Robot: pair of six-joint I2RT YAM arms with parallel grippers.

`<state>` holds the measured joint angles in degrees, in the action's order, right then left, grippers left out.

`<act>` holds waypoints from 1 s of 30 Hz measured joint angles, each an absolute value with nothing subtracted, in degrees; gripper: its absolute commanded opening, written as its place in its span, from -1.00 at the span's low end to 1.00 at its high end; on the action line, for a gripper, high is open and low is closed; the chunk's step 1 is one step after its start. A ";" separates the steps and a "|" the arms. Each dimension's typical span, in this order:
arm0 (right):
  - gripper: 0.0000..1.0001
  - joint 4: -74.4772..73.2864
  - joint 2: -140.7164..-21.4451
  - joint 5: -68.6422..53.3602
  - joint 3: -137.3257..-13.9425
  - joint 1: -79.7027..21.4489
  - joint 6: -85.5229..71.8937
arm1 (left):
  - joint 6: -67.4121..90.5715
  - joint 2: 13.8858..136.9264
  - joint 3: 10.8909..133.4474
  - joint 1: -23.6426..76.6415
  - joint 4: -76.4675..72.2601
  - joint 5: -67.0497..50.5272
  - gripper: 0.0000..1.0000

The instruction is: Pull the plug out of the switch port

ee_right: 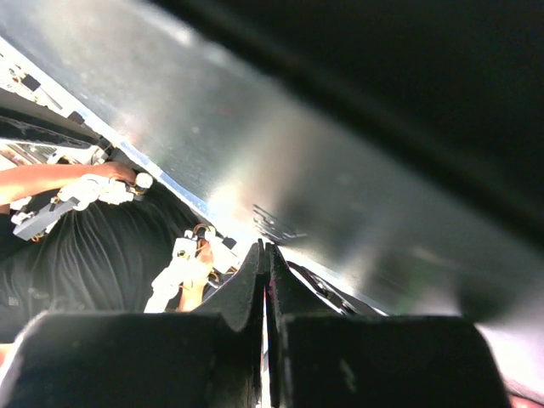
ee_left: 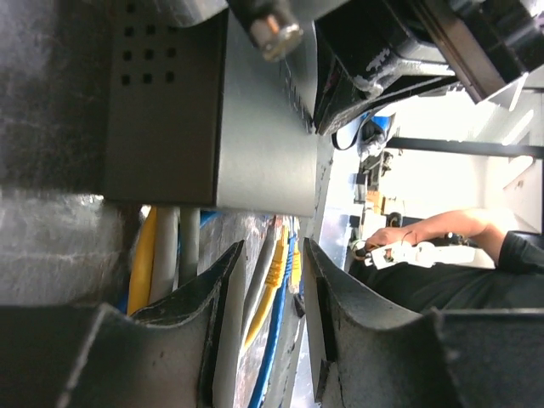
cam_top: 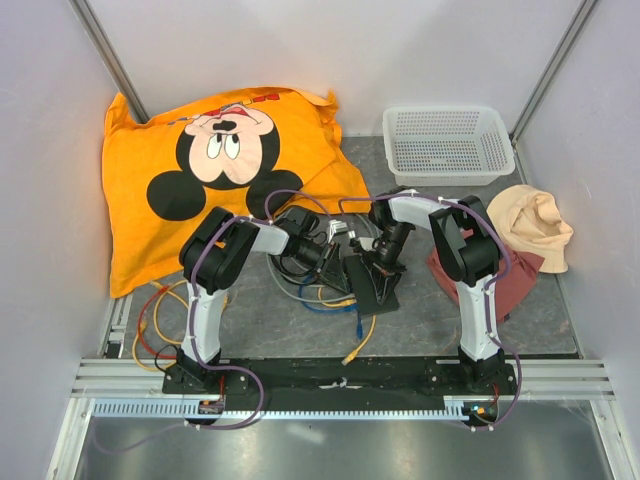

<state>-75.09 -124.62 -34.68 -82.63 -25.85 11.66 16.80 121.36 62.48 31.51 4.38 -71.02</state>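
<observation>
The switch [cam_top: 368,285] is lying mid-table between the arms, its socket edge facing the left gripper [ee_left: 270,255], whose jaws are standing spread around a yellow cable [ee_left: 274,276] without pinching it. The right gripper [ee_right: 265,255], jaws pressed together, seems to be bracing the switch. With cables crowding the gap, closing here is risking a grip on the neighbouring blue cable [ee_left: 276,336], or dragging the switch.

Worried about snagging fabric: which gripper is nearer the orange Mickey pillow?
Left. The left gripper is in front of the pillow's lower edge; the right gripper is farther right, at the switch.
</observation>
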 measured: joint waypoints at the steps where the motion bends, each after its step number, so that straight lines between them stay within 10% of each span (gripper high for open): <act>1: -1.00 -75.07 -124.62 -34.68 -82.65 -25.76 11.57 | 17.54 121.38 62.46 31.59 3.84 -70.85 -0.20; 30: -0.99 -74.87 -125.67 -35.92 -84.05 -23.70 10.44 | 15.88 122.72 64.40 34.59 4.05 -70.22 -0.23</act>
